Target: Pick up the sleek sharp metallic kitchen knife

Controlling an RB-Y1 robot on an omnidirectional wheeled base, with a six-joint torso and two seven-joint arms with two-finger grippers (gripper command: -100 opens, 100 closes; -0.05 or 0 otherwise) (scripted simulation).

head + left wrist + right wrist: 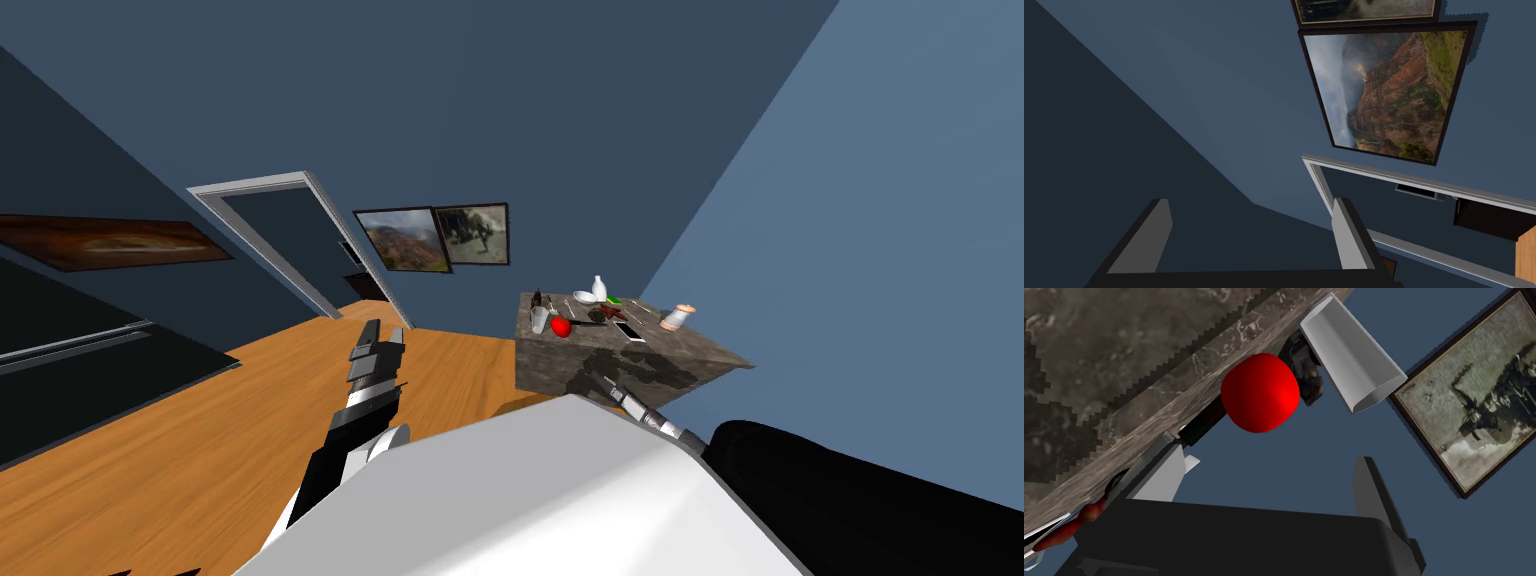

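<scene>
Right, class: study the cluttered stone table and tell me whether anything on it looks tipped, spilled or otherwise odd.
The small white container with a pinkish end, near the table's right corner, seems to stand upright, as does the white vase. Nothing looks spilled; smaller items are too small to judge.

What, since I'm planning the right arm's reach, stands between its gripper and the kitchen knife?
The open right gripper sits low before the mottled brown stone table's front edge, which lies between it and what looks like the knife's dark handle. The glossy red ball rests right beside that handle, crowding it.
</scene>
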